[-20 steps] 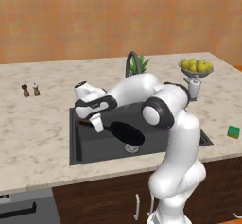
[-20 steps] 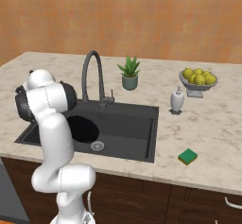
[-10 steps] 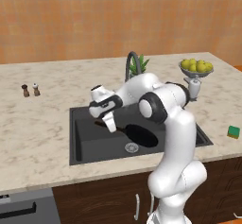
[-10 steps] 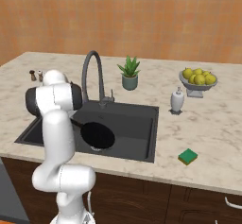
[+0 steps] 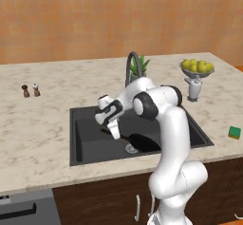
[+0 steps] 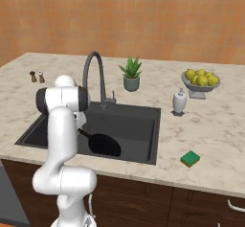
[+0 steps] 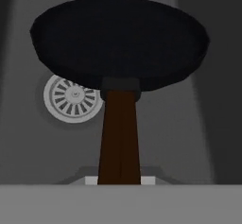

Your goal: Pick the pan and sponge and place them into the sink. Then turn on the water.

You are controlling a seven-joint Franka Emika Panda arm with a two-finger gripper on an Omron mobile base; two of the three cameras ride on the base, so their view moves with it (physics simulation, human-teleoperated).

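The pan (image 7: 118, 41) is a round, shallow black frying pan with low sloping walls and a matte finish — no shine on it at all. A short black collar joins the bowl to a long, thin dark-brown handle (image 7: 119, 138), which in the hand view runs straight down toward the camera.

The hand (image 5: 114, 130) is clenched on the near end of that handle, low inside the sink (image 5: 85, 145), and the pan (image 5: 142, 142) sits out ahead of it over the right part of the basin floor. Whether it rests on the bottom or hangs just above it cannot be told. From the right base view the pan (image 6: 104, 144) shows as a dark disc at the near side of the sink (image 6: 143, 125), with its handle slanting up and left to the arm.

The sink is a large rectangular dark-grey basin set into the pale marbled tabletop (image 5: 42, 115). Its round silver drain (image 7: 71, 98) has a ribbed grate and lies just beside the pan's rim, partly covered by it. The tall arched dark-grey faucet (image 6: 93, 77) rises at the far edge.

The sponge (image 6: 190, 158) — small, green on top with a yellow side — lies on the tabletop to the right of the sink, near the front edge and well apart from the pan.
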